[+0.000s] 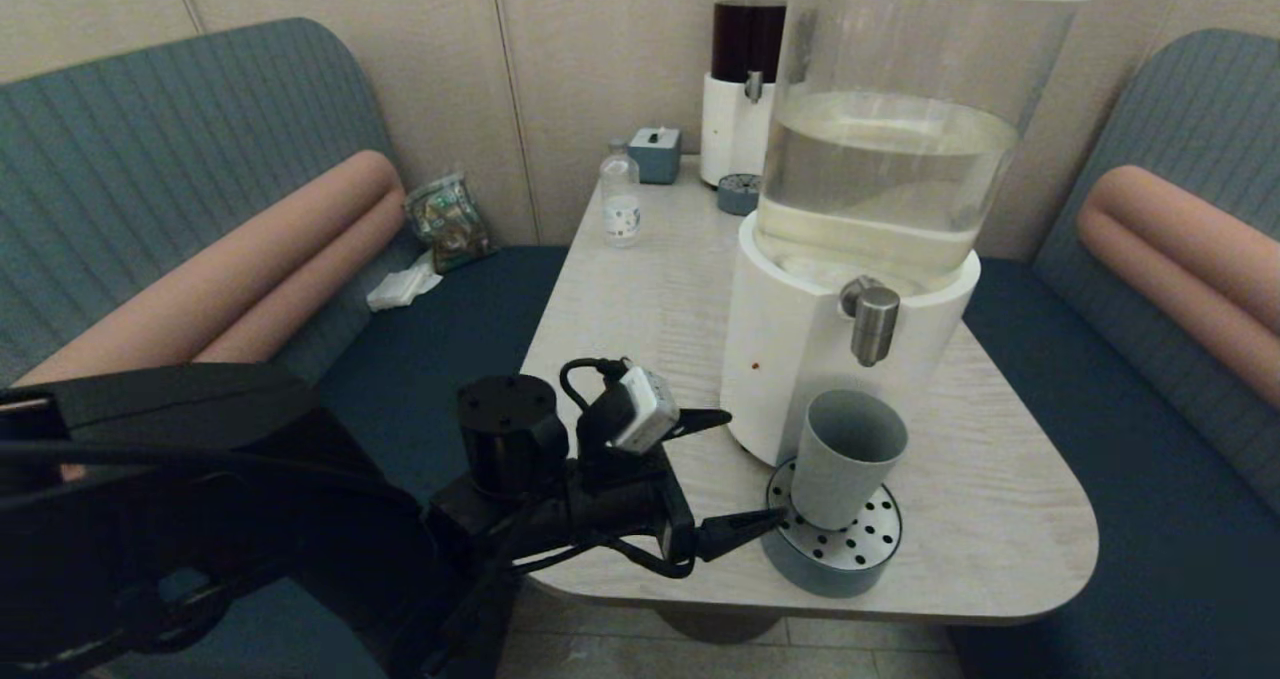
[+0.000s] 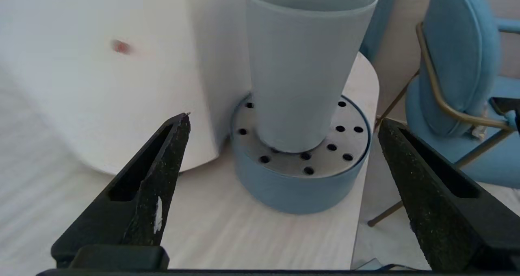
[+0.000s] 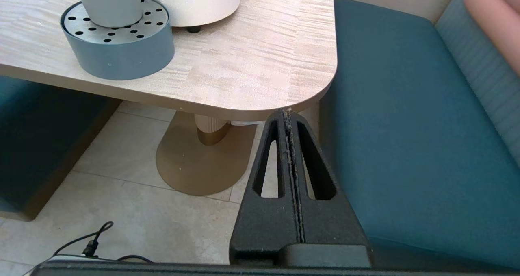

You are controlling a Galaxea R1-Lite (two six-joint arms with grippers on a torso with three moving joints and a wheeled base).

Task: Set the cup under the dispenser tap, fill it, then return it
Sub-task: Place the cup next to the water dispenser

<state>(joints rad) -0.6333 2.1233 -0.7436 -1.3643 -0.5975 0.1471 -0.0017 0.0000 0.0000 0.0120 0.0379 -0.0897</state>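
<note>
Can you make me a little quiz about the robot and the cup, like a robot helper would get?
1. True or false: the cup stands on the round drip tray below the tap.
2. Which gripper is open beside the cup? A) left gripper B) right gripper
3. Fill in: the tank above the tap holds ____ liquid.

Key: 1 true. 2 A; the right one is shut, low by the table corner. 3 clear.

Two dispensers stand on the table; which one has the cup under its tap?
The near dispenser with the clear-liquid tank: the cup stands on its drip tray below the steel tap. The dark-liquid dispenser behind has none.
</note>
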